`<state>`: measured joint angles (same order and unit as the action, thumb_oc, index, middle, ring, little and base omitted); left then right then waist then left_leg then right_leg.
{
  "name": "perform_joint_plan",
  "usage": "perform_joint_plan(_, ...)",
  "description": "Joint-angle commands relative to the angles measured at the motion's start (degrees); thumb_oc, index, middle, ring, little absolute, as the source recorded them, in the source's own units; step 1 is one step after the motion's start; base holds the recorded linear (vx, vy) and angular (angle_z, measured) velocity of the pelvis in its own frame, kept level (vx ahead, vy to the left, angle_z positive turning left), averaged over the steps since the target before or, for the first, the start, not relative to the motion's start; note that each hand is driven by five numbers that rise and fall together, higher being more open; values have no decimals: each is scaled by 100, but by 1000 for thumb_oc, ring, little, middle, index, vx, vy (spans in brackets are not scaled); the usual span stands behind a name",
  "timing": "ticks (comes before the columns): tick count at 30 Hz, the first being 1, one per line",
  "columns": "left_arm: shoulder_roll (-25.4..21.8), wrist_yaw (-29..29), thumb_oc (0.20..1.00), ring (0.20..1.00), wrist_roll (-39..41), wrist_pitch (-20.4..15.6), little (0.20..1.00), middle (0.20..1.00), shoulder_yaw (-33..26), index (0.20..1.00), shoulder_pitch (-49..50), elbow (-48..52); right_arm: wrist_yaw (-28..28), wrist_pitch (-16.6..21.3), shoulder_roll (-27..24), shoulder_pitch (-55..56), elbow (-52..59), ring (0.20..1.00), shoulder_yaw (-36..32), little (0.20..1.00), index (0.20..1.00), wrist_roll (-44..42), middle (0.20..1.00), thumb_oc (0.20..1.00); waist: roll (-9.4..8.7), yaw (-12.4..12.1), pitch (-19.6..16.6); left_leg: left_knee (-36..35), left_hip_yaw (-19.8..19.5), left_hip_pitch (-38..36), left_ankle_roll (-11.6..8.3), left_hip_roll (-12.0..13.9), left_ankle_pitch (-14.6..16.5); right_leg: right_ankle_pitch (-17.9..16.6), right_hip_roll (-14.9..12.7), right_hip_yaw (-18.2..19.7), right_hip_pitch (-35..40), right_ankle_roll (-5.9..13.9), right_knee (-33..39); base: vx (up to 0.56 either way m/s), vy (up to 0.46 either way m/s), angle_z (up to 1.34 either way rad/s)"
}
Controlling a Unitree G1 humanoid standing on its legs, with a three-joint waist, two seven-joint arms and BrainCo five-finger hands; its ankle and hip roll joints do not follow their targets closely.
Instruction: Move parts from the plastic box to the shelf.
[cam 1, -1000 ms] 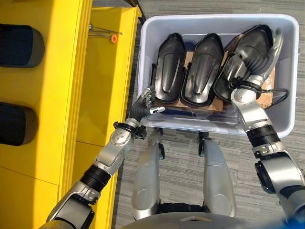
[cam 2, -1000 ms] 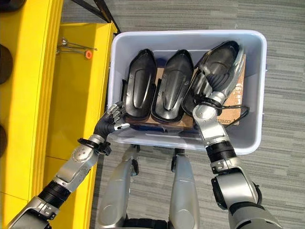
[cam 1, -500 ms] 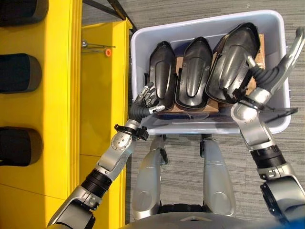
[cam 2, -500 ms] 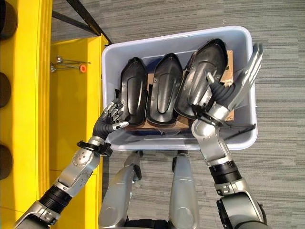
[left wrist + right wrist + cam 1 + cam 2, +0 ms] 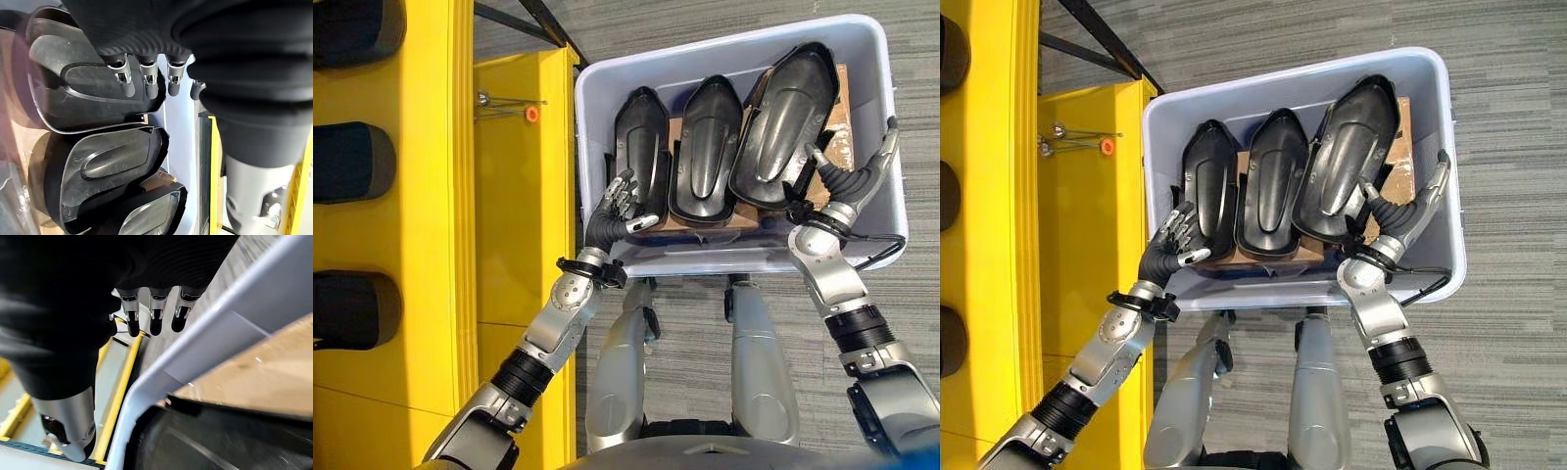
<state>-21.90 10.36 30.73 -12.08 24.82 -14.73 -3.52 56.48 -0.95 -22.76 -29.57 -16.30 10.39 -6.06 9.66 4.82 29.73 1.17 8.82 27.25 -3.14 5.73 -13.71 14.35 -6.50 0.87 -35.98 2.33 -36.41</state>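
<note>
The pale plastic box (image 5: 734, 262) stands on the carpet in front of me with three black moulded parts side by side: a left one (image 5: 641, 147), a middle one (image 5: 705, 147) and a larger right one (image 5: 783, 127). My left hand (image 5: 612, 211) hovers at the box's near left corner, open, its fingers (image 5: 146, 81) just short of the left part (image 5: 93, 83). My right hand (image 5: 847, 181) is open beside the right part's near right edge, fingers stretched along the box's right wall, thumb by the part's rim. Neither hand holds anything.
The yellow shelf (image 5: 509, 196) runs along my left, with black parts (image 5: 352, 162) lying in its bays. An orange-tipped metal pin (image 5: 530, 114) sticks out of it near the box. Brown cardboard (image 5: 845, 108) lies under the parts. The box rim (image 5: 195, 357) passes close by my right hand.
My right hand has come off the top of the right part and now sits beside it to the right, fingers straight. The left hand edged slightly toward the left part. The camera shifted.
</note>
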Motion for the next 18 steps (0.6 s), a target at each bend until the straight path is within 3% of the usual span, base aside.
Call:
perform_joint_plan(1, 124, -59, 1000, 1000, 29, -176, 1000, 1000, -14, 1000, -167, 173, -84, 255, -86, -313, 100, 1000, -254, 1000, 1000, -218, 1000, 1000, 175, -36, 6, 576, -168, -131, 43, -362, 1164, -143, 303, -271, 243, -137, 445, -2, -54, 5)
perform_joint_plan(11, -28, -209, 1000, 1000, -14, 24, 1000, 1000, -13, 1000, -261, 165, -464, 138, -170, -855, -857, 1000, -363, 1000, 1000, -901, 1000, 1000, 115, -232, 6, 752, -291, 192, 81, -396, 1187, -147, 345, -378, 10, -156, 305, -3, -54, 5)
perform_joint_plan(18, -84, -268, 1000, 1000, 69, 31, 1000, 1000, 94, 1000, -353, 33, -564, 385, -166, -1224, -1958, 1000, -542, 1000, 1000, -1581, 1000, 1000, 148, -356, 6, 948, -367, 392, 122, -456, 1242, -123, 371, -394, -151, -177, 131, 9, -29, 9)
